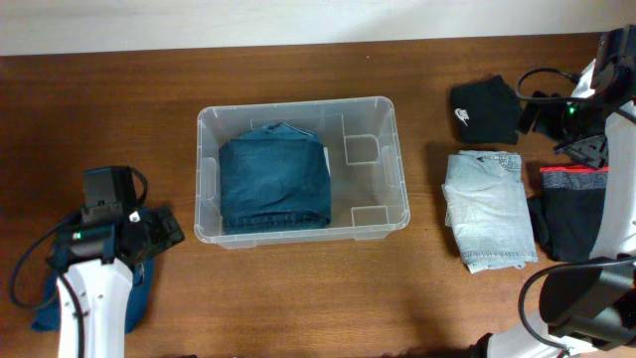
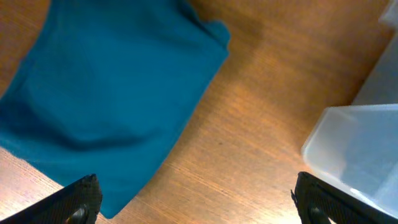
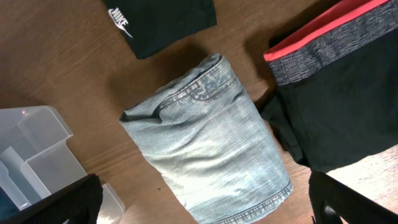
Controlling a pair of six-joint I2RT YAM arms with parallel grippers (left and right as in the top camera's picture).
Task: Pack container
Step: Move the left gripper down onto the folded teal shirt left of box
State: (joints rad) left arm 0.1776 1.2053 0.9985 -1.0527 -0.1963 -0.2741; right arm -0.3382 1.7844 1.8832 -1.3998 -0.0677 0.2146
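Left pincer stands spread wide, nothing between its dark fingertips, and hangs over bare wood of the table near the front left corner. A teal cloth lies flat on the wood beside it, partly under the left arm in the overhead view. Right pincer is spread just as wide and pinches nothing. It hangs above a folded pair of pale blue jeans at the right side of the table.

The container sits upright in the middle of the table between the two arms, with its long sides running left to right and no lid on it. One of its corners shows at the right edge of the left wrist view, apart from the teal cloth. Inside it lies one folded pair of dark blue jeans, flat on the base and filling the left half. The right half of the base is bare, and pale rectangular outlines show there through the clear plastic.

Three garments lie outside the container, to its right. The pale blue jeans are nearest to its wall but apart from it. A black garment with a white logo lies behind them, toward the far edge. A black garment with a red and grey band lies just beside the pale jeans, on their right
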